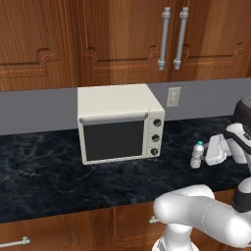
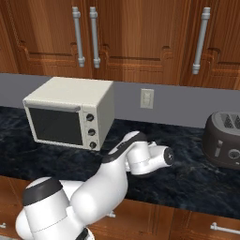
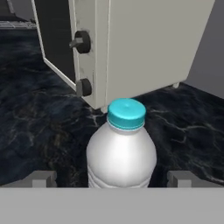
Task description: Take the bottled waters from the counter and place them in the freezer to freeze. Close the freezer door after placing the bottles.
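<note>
The hand (image 3: 112, 179) stood level with one bottled water (image 3: 121, 148), its jaws spread wide with a grey fingertip (image 3: 43, 178) on either side of the bottle's body and daylight left between each tip and the plastic; nothing was yet grasped. The bottle stood upright on the black marbled counter (image 1: 44, 162), just right of the cream toaster oven (image 1: 120, 122) and near the counter's middle depth. In the left base view the same bottle (image 1: 197, 155) appeared just beside the white wrist, its teal cap (image 3: 126, 113) uppermost. A dark toaster (image 2: 224, 139) sat well apart at the far right, and a wall outlet (image 2: 147, 98) showed on the grey backsplash.

The step in hand was judged to be the approach to a first pick-up. To do it well, the hand should advance until the ribbed body sits fully between the tips, centred, and close below the shoulder rather than on the cap. An off-centre closure would likely tip so light a bottle toward the oven.
</note>
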Motion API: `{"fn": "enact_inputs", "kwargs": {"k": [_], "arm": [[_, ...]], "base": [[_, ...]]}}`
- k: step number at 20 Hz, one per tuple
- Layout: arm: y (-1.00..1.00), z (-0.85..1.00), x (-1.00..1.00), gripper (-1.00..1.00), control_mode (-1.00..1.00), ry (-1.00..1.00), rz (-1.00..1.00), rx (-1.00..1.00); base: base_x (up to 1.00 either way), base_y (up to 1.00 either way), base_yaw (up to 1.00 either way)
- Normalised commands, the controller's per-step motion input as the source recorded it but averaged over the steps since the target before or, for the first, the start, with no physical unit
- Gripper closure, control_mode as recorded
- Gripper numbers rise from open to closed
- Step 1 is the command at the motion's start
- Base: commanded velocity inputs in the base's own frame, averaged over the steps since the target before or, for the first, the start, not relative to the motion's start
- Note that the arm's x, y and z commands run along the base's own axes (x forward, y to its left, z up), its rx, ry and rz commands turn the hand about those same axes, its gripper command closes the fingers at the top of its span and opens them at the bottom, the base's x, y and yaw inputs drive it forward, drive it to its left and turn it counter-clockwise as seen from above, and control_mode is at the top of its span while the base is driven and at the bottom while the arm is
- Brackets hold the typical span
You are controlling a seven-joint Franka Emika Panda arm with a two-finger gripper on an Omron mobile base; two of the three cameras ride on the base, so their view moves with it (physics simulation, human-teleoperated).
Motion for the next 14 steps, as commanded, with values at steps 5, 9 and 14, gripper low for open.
{"fn": "enact_inputs", "kwargs": {"k": [5,9,14], "arm": [[0.01,-0.13,0.11,-1.0,-1.0,0.0,0.0,0.0],[0.0,-0.01,0.04,-1.0,-1.0,0.0,0.0,0.0],[0.01,0.0,0.0,-1.0,-1.0,0.0,0.0,0.0]], "base": [[0.0,0.0,0.0],[0.0,0.0,0.0],[0.0,0.0,0.0]]}}
